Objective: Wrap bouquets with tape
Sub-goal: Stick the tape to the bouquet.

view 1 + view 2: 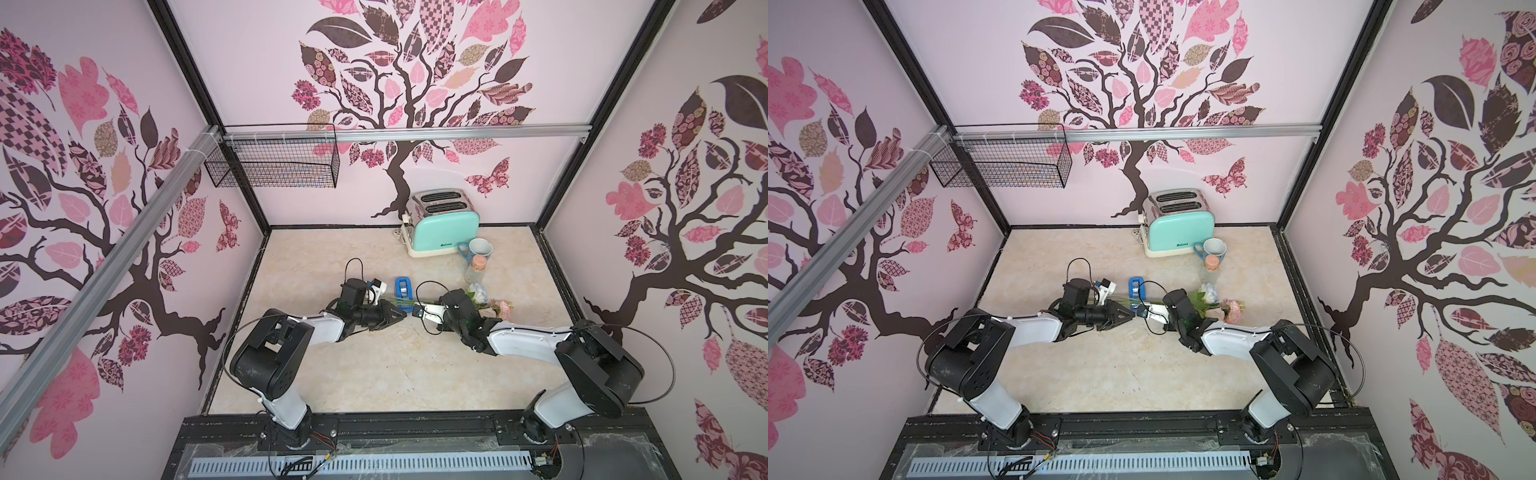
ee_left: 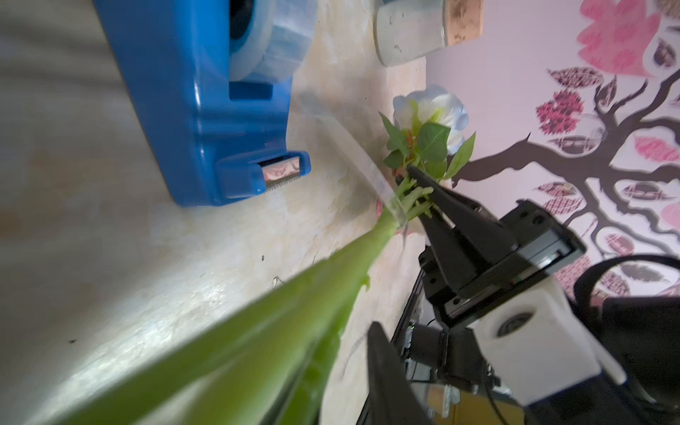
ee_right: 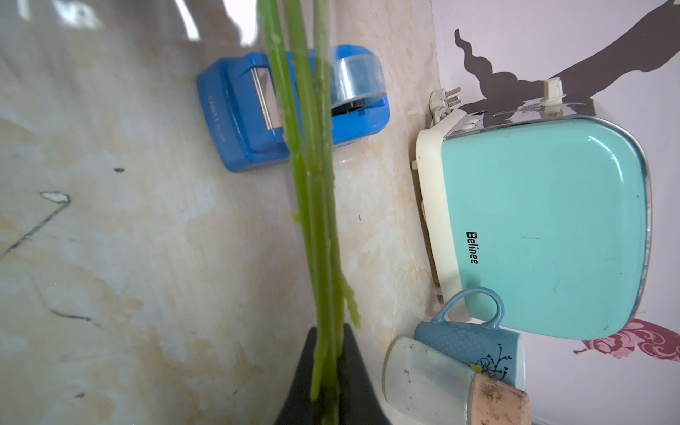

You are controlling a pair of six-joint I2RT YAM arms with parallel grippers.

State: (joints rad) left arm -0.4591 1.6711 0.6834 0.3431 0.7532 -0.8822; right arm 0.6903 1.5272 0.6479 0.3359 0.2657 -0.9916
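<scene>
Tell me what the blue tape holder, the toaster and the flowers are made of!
The tape dispenser looks like hard plastic: smooth, glossy blue, moulded corners. The toaster has glossy mint sides, painted metal or plastic, hard to say, with a shiny metal-looking rim. The bouquet seems fake: even, waxy green stems like plastic, and a white bloom that looks like cloth.

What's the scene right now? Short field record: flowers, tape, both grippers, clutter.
flowers: bouquet of thin green stems with white and pink blooms, spanning between the two grippers
right gripper: shut on the stems just below the leaves
left gripper: at the bare stem ends; grip unclear
tape: blue plastic dispenser with clear roll, standing behind the stems
strip: clear tape strip stuck to stems beside the right gripper
clutter: mint toaster, blue mug, corked glass jar, back right
</scene>
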